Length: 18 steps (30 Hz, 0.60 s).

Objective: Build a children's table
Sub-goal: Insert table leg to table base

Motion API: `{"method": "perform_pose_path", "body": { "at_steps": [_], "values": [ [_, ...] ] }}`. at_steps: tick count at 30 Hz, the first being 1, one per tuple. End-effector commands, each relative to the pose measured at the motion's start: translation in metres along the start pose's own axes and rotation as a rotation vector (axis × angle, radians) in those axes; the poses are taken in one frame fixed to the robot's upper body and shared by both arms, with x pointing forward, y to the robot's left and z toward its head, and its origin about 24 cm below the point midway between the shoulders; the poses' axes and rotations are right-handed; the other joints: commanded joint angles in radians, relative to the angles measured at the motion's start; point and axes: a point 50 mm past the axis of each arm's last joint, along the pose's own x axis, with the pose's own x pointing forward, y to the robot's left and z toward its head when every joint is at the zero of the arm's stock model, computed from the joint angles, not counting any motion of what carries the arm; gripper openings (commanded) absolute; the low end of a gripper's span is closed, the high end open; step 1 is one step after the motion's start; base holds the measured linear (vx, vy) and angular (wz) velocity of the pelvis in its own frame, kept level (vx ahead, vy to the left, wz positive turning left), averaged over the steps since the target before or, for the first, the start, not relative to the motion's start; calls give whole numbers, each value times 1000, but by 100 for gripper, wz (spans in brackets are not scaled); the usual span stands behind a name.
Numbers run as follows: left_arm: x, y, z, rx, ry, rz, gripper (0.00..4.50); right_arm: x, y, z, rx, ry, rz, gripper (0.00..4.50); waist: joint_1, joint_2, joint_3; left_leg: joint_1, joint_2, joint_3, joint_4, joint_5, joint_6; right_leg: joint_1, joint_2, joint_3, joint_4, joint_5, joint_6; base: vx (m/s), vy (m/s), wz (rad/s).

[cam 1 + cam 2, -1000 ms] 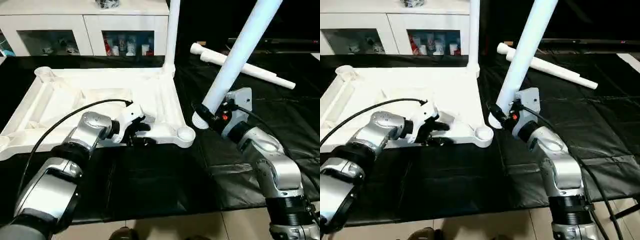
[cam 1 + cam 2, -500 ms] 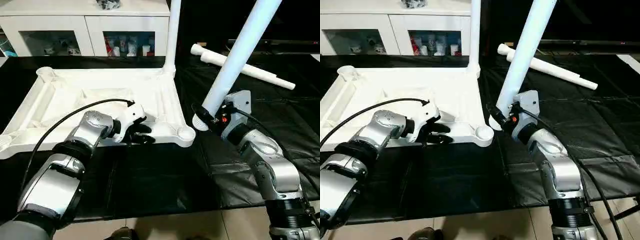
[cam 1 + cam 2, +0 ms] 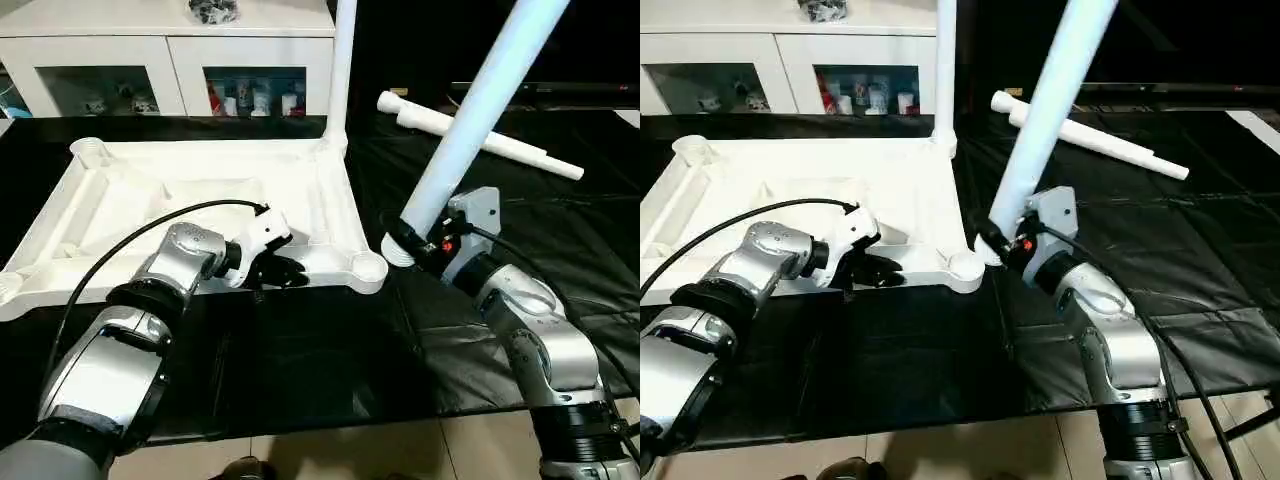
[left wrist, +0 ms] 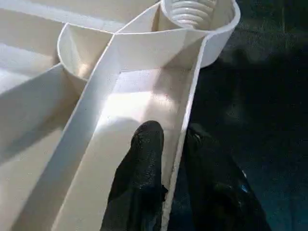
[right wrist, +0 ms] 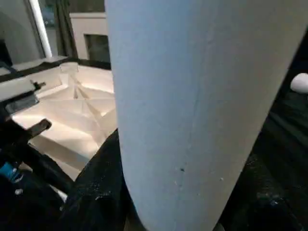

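- Table top [image 3: 200, 200], white plastic, lies ribbed underside up on the black mat [image 3: 320, 350] before a white cabinet [image 3: 170, 50], with one leg [image 3: 340, 70] already standing upright in its far corner socket.
- Left gripper [image 4: 171, 168] pinches the top's near rim, one black finger [image 4: 144, 159] inside the wall and the other outside, jaws drawn narrow around the thin edge.
- Right gripper [image 3: 420, 245] clasps a second leg [image 3: 470, 120] low on its shaft, tilted, its threaded end [image 3: 398, 250] just beside the near corner socket [image 3: 370, 266] and not yet seated.
- Two spare legs lie on the mat beyond.
- Risk, as judged from here: the tilt of the held leg could send its thread in crooked, so that it jams or cross-threads in the socket.
- A push off-centre could also shove the light top sideways, since the left grip bears on a thin rim and may slip.
- The long shaft, swung upright, could knock the standing leg.
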Motion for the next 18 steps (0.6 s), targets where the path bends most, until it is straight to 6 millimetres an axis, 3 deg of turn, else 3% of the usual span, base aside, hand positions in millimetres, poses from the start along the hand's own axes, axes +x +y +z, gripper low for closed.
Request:
{"method": "perform_pose_path", "body": {
  "at_steps": [1, 5, 12, 16, 18],
  "values": [
    [3, -1, 0, -50, -6, 12, 38, 0, -1, -1, -15, 1, 3, 196, -5, 1, -72, 45, 51, -33, -81, -380, -48, 20, -67, 27, -93, -336, -212, 0, 0, 0],
    [11, -3, -4, -118, 11, 84, 18, 1, 0, -1, -14, -2, 13, 196, -5, 1, -75, 41, 52, -32, -82, -345, -35, 27, -66, 25, -87, -270, -223, 0, 0, 0],
    [17, -7, 4, -179, -24, 218, 2, 7, 2, 2, 9, -22, 25, 196, -24, -2, -77, 31, 49, -31, -78, -289, 0, 38, -64, 22, -85, -213, -242, 0, 0, 0],
    [20, -27, 12, -69, -57, 170, 2, 10, 3, 2, 36, -34, 18, 196, -31, 3, -78, 34, 53, -30, -78, -273, 15, 35, -61, 23, -89, -204, -246, 0, 0, 0],
    [20, -39, 14, 83, -71, 93, 2, 10, 5, 1, 38, -31, 23, 196, -29, 6, -76, 35, 53, -29, -82, -277, 11, 31, -56, 24, -91, -217, -232, 0, 0, 0]
  ]
}}
